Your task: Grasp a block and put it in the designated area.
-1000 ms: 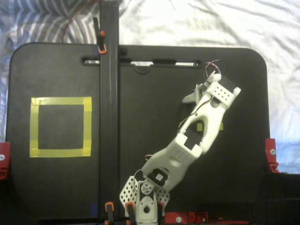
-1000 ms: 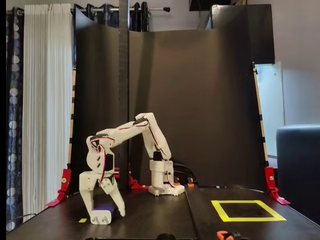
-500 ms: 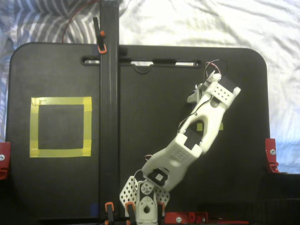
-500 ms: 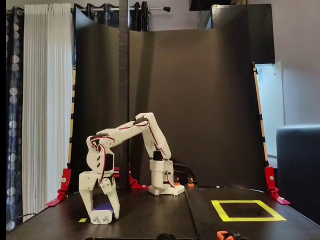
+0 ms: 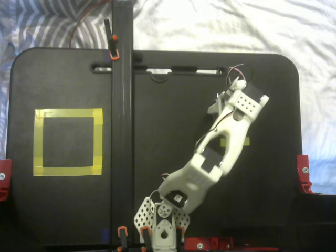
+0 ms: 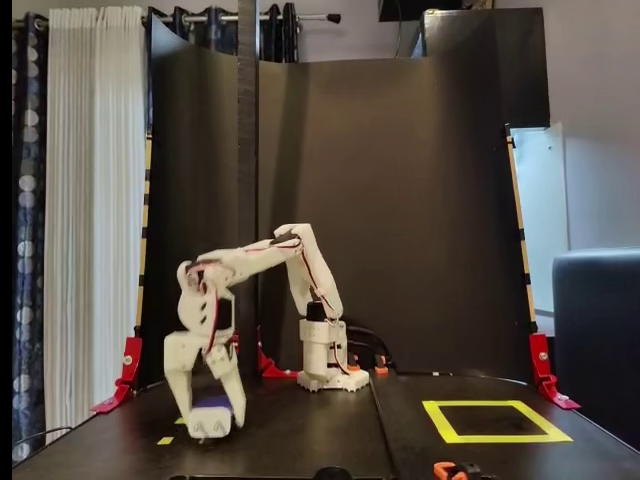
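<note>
The black table (image 5: 63, 210) fills the top-down fixed view, a dark vertical post (image 5: 122, 105) splitting it; the same table runs across the bottom of the side-on fixed view (image 6: 300, 445), backed by a tall black screen (image 6: 400, 200). The designated area (image 5: 38, 142) sits toward nine o'clock from the table's middle in the top-down view, a square of yellow tape around bare black surface; in the side-on view it lies toward four o'clock (image 6: 440, 420), well apart from the arm. The white arm (image 5: 199, 173) rises from its base at six o'clock and reaches toward one o'clock; in the side-on view it arches over (image 6: 260, 260) and drops its wrist toward the table at about eight o'clock.

The gripper (image 6: 210, 420) points down with its fingers closed against the block (image 6: 212, 404), which shows as a dark blue patch between them, low and seemingly just off the table; from above the gripper (image 5: 220, 102) hides the block entirely. A small yellow marker (image 6: 165, 440) lies on the table just beside, at the gripper's eight o'clock.

Judged by its look, the block is a stiff, light plastic body with smooth sides that could slip; the flat flanks are the sound place to pinch, clear of the prongs, which cannot be made out here; a firm, centred grip should suit the long carry across.
</note>
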Controlling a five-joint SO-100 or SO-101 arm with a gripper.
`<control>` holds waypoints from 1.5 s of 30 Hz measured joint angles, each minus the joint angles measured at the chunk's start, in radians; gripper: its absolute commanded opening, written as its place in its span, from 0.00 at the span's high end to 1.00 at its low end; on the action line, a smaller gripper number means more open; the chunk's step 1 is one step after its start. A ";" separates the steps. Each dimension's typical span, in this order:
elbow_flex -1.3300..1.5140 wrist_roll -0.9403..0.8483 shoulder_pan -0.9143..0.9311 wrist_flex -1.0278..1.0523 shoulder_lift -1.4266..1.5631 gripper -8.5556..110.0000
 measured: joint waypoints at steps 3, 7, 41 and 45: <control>0.000 0.014 -0.020 0.038 0.048 0.72; 0.000 0.028 -0.031 0.086 0.101 0.72; 0.014 0.752 -0.703 0.126 0.183 0.72; 0.029 0.833 -0.801 0.120 0.183 0.72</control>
